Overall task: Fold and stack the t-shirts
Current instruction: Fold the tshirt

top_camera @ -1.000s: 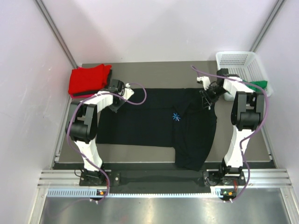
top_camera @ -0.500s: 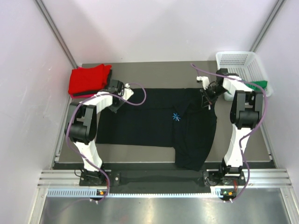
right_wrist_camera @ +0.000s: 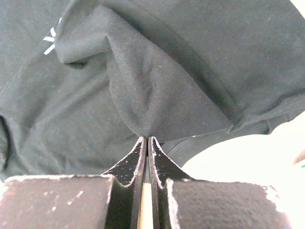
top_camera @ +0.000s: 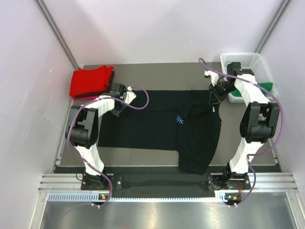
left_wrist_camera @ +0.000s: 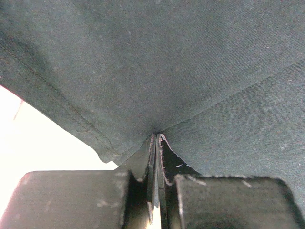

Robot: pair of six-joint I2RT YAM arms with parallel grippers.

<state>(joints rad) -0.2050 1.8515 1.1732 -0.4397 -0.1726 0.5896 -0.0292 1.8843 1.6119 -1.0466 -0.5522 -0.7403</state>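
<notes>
The black t-shirt (top_camera: 157, 126) covers the middle of the worktop (top_camera: 162, 75). A bare strip is free along the far edge, between the red t-shirt (top_camera: 88, 82) in the left corner and the white basket (top_camera: 240, 58) in the right corner. A wall (top_camera: 28, 105) closes each side.

In the top view, the green t-shirt (top_camera: 268, 87) is largely covered by the right arm (top_camera: 251, 95) and the basket (top_camera: 244, 60) wall. In both wrist views the black t-shirt (left_wrist_camera: 190, 71) is cut off by the frame. The cloth pinched inside the left end effector (left_wrist_camera: 156, 143) and the right end effector (right_wrist_camera: 145, 143) is concealed.
</notes>
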